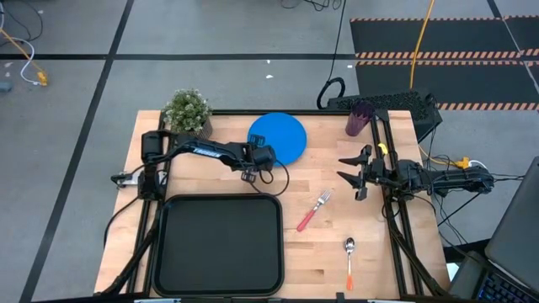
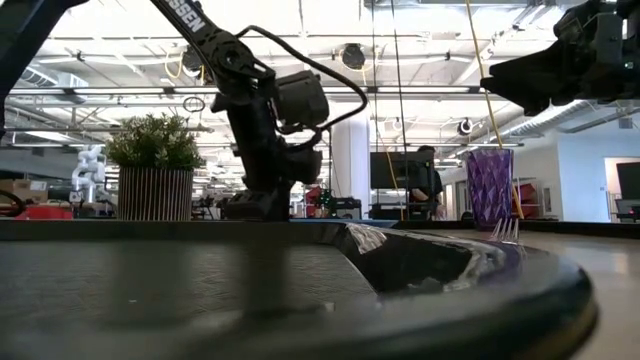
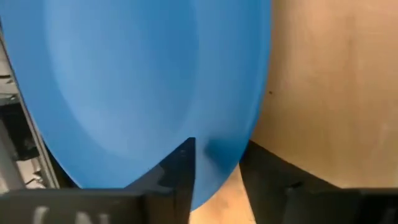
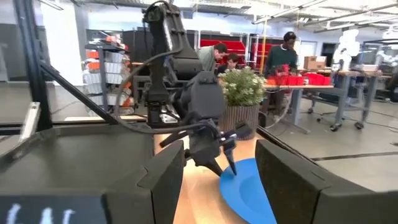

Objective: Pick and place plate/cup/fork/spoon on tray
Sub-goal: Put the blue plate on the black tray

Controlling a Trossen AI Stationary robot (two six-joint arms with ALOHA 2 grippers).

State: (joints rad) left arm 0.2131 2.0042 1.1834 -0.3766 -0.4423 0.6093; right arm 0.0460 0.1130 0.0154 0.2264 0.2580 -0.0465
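Left gripper (image 3: 216, 163) straddles plate (image 3: 149, 81) rim, fingers not clamped.

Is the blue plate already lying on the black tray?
No, in the high view the plate lies on the bare wood beyond the tray, with the left gripper at its rim.

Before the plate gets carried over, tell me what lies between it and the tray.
Nothing visible but the left gripper, its cable and bare wood. The left end effector sits at the edge of the plate nearest the tray; the fork lies off to the side.
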